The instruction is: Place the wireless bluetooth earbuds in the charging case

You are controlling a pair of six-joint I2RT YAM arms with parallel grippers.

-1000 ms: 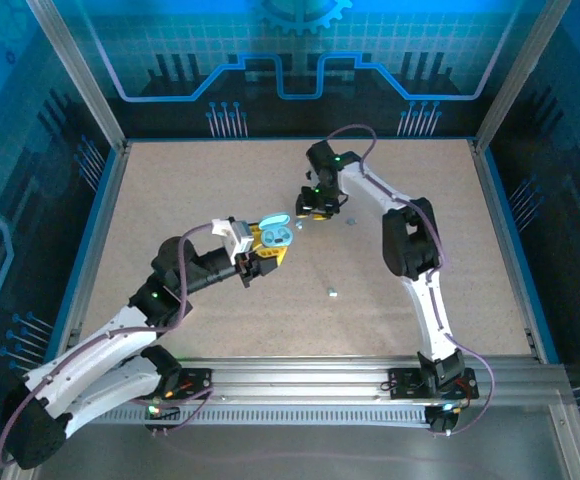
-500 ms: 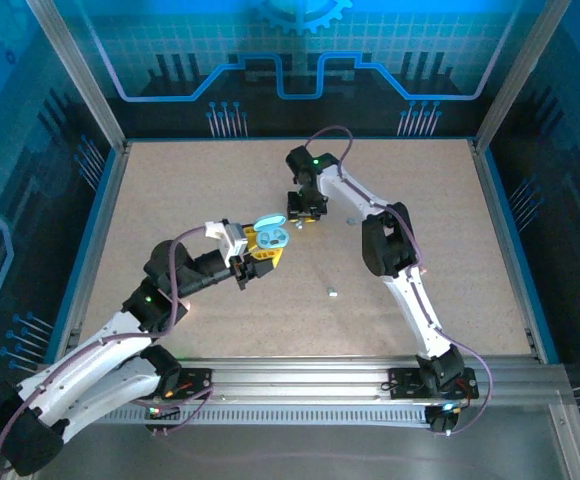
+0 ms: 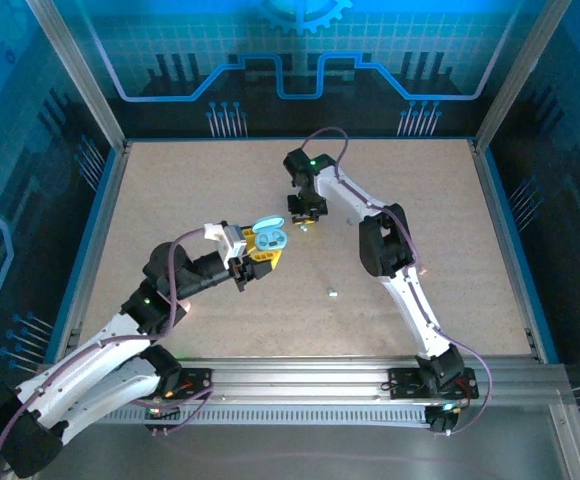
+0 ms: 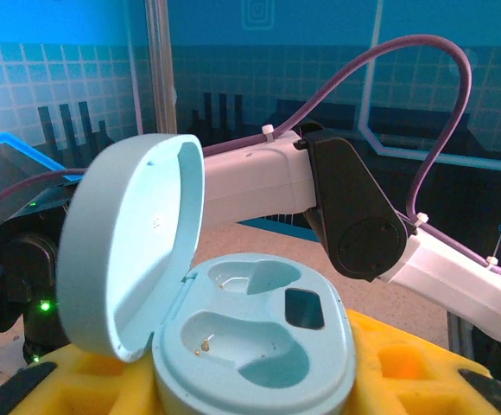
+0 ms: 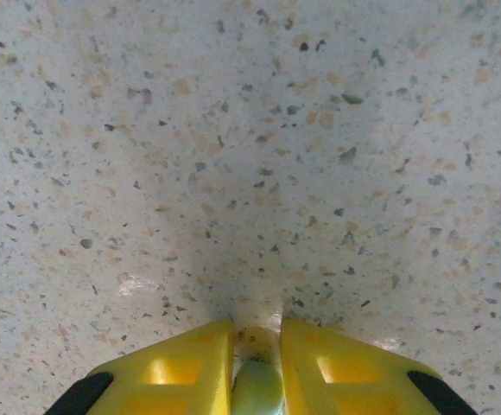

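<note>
Left gripper clamps the open case, sockets empty | right gripper, just beyond-right of case, pinches one earbud | second earbud lies near-right of case | likely light, slick, tiny: you should squeeze its body gently, centred.

White-black arms — purple cables, yellow end effector

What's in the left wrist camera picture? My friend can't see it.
An open pale blue charging case gripped in the yellow left end effector, lid tilted up at left, both earbud wells empty. Behind it stretches the right arm, white and black, with a purple cable.
</note>
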